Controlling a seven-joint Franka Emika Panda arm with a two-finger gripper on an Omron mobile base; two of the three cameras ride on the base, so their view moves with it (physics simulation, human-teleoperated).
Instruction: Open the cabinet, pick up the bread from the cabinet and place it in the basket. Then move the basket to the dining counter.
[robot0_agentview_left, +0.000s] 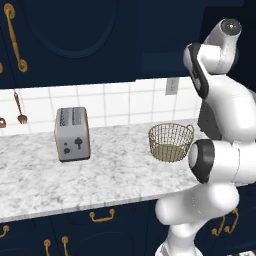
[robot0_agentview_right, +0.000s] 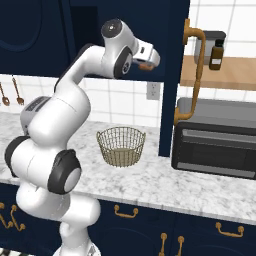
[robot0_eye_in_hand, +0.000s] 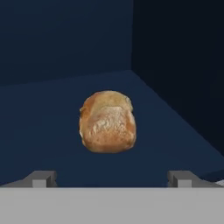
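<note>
The bread (robot0_eye_in_hand: 107, 121), a small golden-brown roll, lies on the dark navy shelf inside the cabinet (robot0_eye_in_hand: 65, 43). My gripper (robot0_eye_in_hand: 112, 179) is open and faces the roll a short way in front of it, one fingertip to either side and nothing between them. In the right base view my hand (robot0_agentview_right: 148, 56) reaches into the cabinet beside its open door (robot0_agentview_right: 175, 75). The brass wire basket (robot0_agentview_left: 171, 141) (robot0_agentview_right: 121, 145) stands empty on the marble counter below my arm. The dining counter is out of view.
A grey toaster (robot0_agentview_left: 72, 133) stands on the marble counter (robot0_agentview_left: 115, 175) left of the basket. A black microwave (robot0_agentview_right: 215, 150) sits to the right of the open door, under a wooden shelf with a brown bottle (robot0_agentview_right: 216, 54). Closed navy cabinet doors (robot0_agentview_left: 75, 35) hang above the toaster.
</note>
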